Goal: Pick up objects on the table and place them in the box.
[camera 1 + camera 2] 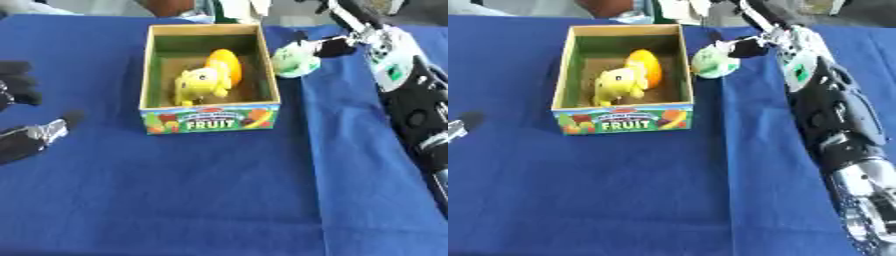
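My right hand [337, 46] holds a pale green object [296, 60] pinched in its fingers just beside the right wall of the fruit box [210, 120], near its far corner, level with the rim; a yellow toy [199, 84] and an orange piece [226, 64] already lie inside the box. I judge this the carrying step: next I must bring the object over the box's opening and let go. My left hand [22, 90] hovers with fingers apart, well off the box's left side, above the blue table [219, 200].

Printed cardboard box [210, 119], matt blue tablecloth [219, 200]
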You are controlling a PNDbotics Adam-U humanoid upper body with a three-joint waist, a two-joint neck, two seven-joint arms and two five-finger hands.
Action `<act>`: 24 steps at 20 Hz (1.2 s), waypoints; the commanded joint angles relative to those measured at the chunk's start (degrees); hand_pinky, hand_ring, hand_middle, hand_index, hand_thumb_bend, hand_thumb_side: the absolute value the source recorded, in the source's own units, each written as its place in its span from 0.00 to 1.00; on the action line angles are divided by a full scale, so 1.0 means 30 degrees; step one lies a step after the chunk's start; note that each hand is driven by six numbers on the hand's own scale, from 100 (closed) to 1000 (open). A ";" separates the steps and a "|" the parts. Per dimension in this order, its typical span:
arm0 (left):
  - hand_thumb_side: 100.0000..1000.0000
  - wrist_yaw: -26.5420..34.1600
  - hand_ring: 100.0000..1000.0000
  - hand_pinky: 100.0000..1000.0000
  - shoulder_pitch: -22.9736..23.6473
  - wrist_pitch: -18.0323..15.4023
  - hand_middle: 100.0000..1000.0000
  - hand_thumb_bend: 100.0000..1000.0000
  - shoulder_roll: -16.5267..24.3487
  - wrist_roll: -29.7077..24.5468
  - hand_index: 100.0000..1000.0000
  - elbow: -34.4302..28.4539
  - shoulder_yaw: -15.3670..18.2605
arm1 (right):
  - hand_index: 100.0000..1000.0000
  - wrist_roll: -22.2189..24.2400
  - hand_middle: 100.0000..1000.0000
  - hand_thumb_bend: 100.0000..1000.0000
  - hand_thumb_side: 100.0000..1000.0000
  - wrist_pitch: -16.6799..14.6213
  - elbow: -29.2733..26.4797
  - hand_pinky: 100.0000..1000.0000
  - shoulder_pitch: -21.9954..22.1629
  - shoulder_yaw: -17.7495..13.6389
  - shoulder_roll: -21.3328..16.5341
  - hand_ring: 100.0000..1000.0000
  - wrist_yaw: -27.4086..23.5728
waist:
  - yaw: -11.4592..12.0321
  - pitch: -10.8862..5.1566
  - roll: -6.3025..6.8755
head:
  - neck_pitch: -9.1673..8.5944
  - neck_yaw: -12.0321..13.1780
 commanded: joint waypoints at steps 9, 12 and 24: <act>0.00 -0.0117 0.46 0.50 -0.0149 0.0012 0.47 0.77 0.0067 0.0014 0.68 -0.0317 0.0177 | 0.89 -0.0516 0.81 0.11 0.11 0.0469 0.1379 0.71 -0.0169 -0.0267 -0.0423 0.97 0.2014 | 0.0042 -0.0097 0.0198 | -0.0202 -0.0114; 0.00 -0.0118 0.46 0.50 -0.0225 -0.0004 0.47 0.77 0.0026 -0.0026 0.68 -0.0368 0.0142 | 0.90 -0.0457 0.82 0.12 0.12 0.0815 0.1832 0.72 0.0037 -0.0279 -0.0288 0.99 0.2377 | 0.0165 0.0064 0.0239 | -0.0269 -0.0187; 0.00 -0.0102 0.46 0.50 -0.0366 -0.0001 0.47 0.77 -0.0068 -0.0099 0.68 -0.0440 0.0088 | 0.91 -0.0196 0.83 0.14 0.12 0.1002 0.2261 0.72 0.0269 -0.0080 0.0209 1.00 0.3226 | 0.0362 0.0238 0.0264 | -0.0307 -0.0318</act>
